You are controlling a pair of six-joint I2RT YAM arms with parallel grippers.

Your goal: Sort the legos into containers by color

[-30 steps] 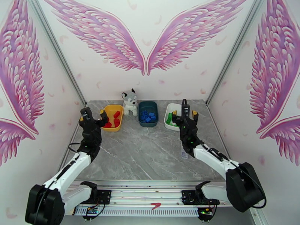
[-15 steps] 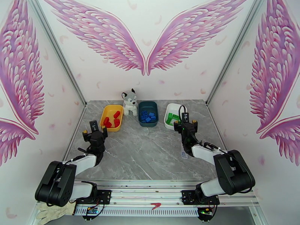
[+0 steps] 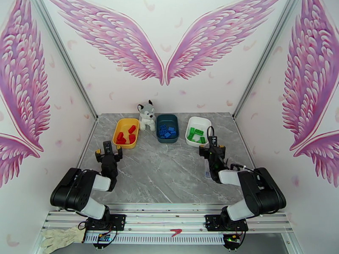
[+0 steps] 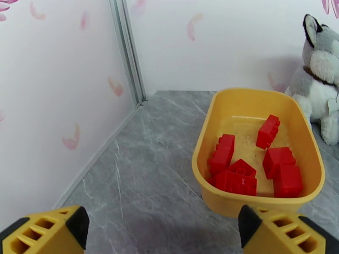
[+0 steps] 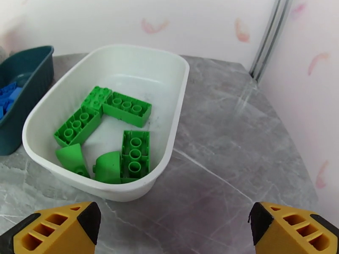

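Several red legos (image 3: 126, 135) lie in the yellow container (image 3: 116, 128), several blue legos (image 3: 166, 131) in the dark teal container (image 3: 158, 123), and several green legos (image 3: 195, 134) in the white container (image 3: 191, 123). My left gripper (image 3: 109, 154) stands open just in front of the yellow container (image 4: 220, 195), with nothing between its fingers. The red legos (image 4: 237, 178) sit beyond the left gripper (image 4: 163, 227). My right gripper (image 3: 212, 149) is open and empty in front of the white container (image 5: 106, 51). The green legos (image 5: 127, 109) lie ahead of the right gripper (image 5: 173, 221).
A grey-white husky plush (image 3: 146, 116) sits between the yellow and teal containers, also at the right of the left wrist view as the plush (image 4: 322, 77). The teal container (image 5: 25, 81) adjoins the white one. Walls with metal rails close in the marble table (image 3: 165, 174) on both sides.
Both arms have drawn back toward the near edge and folded low. Each gripper moved away from its container and stayed open and empty.
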